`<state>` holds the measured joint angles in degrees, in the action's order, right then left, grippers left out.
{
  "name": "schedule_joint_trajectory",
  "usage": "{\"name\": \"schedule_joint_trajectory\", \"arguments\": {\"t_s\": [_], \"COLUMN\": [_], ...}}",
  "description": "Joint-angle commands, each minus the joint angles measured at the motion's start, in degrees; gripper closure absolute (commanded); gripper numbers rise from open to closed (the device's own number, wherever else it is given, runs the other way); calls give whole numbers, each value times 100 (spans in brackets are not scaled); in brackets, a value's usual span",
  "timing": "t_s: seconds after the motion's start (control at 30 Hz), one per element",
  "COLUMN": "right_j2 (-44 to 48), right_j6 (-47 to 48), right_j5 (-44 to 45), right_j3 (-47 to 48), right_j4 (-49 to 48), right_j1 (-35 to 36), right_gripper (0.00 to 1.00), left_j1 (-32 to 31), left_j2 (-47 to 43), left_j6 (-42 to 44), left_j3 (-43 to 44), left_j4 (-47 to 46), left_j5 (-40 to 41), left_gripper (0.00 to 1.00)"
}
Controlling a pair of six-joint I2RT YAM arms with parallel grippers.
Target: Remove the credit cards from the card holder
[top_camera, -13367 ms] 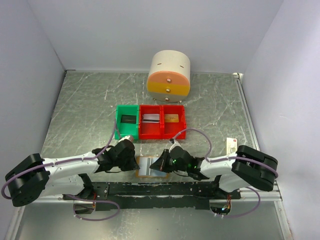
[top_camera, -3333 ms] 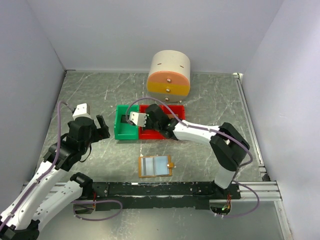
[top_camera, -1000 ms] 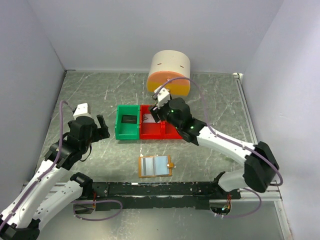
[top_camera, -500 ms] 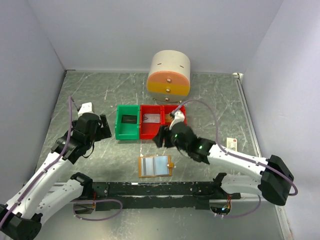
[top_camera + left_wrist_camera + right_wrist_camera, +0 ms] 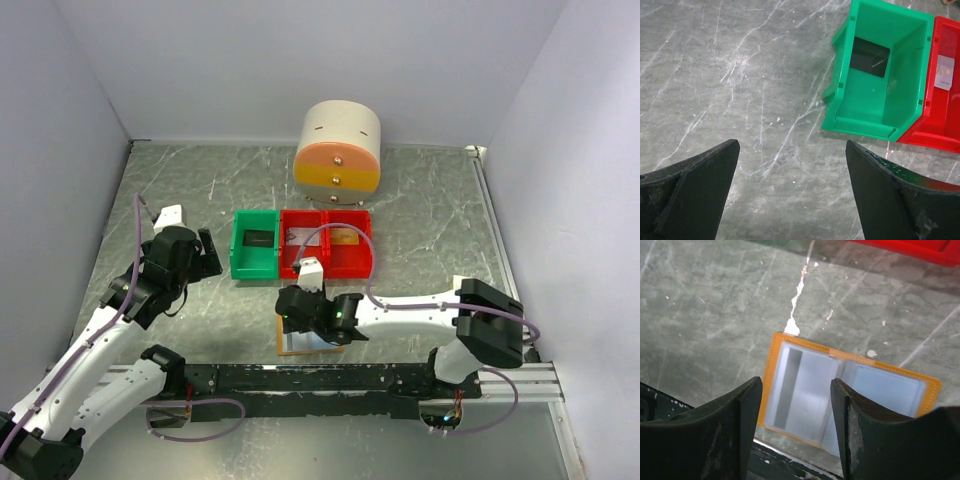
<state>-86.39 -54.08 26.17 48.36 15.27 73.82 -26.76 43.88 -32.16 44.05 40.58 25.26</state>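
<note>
Two fingers of my right pincer (image 5: 796,386) hang apart just above the open card holder (image 5: 880,385), its long axis running finger to finger. My left pincer (image 5: 791,145), also apart, is well away.

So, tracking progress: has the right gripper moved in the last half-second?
Yes: the right gripper moved nearer, from the red bin to over the card holder.

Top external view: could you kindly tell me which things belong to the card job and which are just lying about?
Job: card holder, grey card, gold card, right tool above the holder.
Lying about: round drawer chest, green bin, red bins, left tool.
</note>
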Motion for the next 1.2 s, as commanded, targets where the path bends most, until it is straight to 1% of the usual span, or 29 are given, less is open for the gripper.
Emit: {"name": "schedule_joint_trajectory", "arguments": {"t_s": [0.0, 0.13, 0.23, 0.43, 0.73, 0.87, 0.97, 1.07, 1.17], "right_j2": [-270, -422, -524, -647, -1030, -1350, -1650, -1798, -1625], "right_j6": [-178, -297, -428, -375, -340, -607, -771, -951, -1021], "right_j5": [300, 225, 219, 121, 168, 206, 214, 141, -28], "right_j3": [335, 353, 376, 430, 776, 868, 1107, 1060, 670], "right_j4": [299, 308, 450, 490, 649, 932, 1210, 1275, 816], "right_j1": [36, 75, 103, 179, 247, 251, 249, 247, 242], "right_gripper": [43, 44, 42, 42, 42, 43, 42, 46, 51], "left_j1": [63, 58, 57, 57, 60, 63, 69, 68, 66], "left_j2": [-41, -66, -63, -50, -82, -64, -64, -59, -65], "left_j6": [-40, -24, -29, -26, -26, -24, -16, -22, -17], "left_j3": [56, 41, 42, 46, 38, 42, 42, 44, 37], "left_j4": [5, -6, 3, 3, -7, 2, -11, 2, 3], "left_j5": [13, -9, 5, -11, -11, -12, -20, -17, -17], "left_gripper": [0, 0, 0, 0, 0, 0, 0, 0, 0]}}
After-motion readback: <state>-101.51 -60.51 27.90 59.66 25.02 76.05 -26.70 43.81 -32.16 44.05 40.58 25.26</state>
